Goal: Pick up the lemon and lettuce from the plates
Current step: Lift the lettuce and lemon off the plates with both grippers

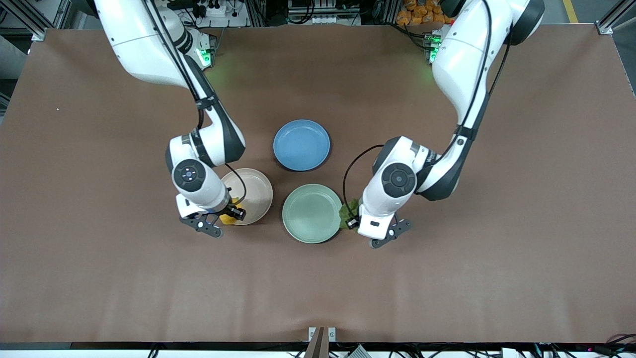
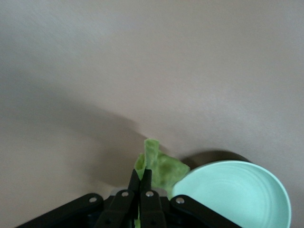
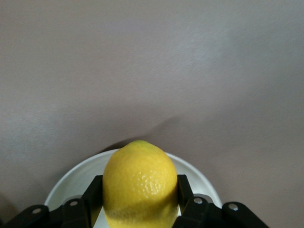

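Note:
My right gripper is shut on the yellow lemon, with one black finger on each side of it. The lemon sits over the near edge of the beige plate, whose rim shows under it in the right wrist view. My left gripper is shut on a fold of the green lettuce. The lettuce hangs just outside the rim of the mint plate, toward the left arm's end of the table. Nothing lies in the mint plate.
A blue plate with nothing on it lies farther from the front camera, between the other two plates. Bare brown table spreads all round the plates.

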`<control>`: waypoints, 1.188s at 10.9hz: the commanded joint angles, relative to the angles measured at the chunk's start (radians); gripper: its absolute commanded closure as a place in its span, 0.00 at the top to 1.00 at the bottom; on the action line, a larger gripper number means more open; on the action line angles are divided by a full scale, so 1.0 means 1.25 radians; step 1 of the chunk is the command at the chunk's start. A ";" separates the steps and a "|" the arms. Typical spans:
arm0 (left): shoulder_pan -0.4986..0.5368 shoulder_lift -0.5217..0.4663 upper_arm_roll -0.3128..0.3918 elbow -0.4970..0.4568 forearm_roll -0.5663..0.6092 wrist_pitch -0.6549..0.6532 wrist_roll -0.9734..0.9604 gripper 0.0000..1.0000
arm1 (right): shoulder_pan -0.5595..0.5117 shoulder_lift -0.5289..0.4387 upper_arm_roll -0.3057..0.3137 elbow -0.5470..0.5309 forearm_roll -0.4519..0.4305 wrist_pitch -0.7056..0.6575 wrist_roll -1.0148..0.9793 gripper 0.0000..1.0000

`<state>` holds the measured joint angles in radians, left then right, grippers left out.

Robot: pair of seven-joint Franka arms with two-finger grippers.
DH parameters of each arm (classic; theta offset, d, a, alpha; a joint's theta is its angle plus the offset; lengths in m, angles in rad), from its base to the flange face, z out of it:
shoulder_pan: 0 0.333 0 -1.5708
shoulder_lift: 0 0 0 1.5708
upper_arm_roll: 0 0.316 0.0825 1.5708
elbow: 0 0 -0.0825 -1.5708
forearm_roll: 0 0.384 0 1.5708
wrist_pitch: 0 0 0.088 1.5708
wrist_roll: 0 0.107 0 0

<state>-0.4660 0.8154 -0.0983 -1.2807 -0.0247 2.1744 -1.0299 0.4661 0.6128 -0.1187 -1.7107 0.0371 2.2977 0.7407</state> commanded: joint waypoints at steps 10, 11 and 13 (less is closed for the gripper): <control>0.152 -0.093 0.003 -0.037 0.053 -0.298 0.350 0.00 | -0.149 -0.181 0.008 -0.111 0.049 -0.083 -0.309 0.20; 0.160 -0.093 0.004 -0.047 0.053 -0.298 0.389 0.00 | -0.158 -0.191 0.008 -0.120 0.050 -0.087 -0.335 0.20; 0.179 -0.092 0.004 -0.063 0.057 -0.304 0.424 0.00 | -0.186 -0.203 0.008 -0.122 0.050 -0.108 -0.387 0.20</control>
<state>-0.2662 0.7271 -0.0881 -1.3093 0.0206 1.8072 -0.5542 0.2737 0.4163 -0.1207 -1.8163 0.0795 2.1791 0.3374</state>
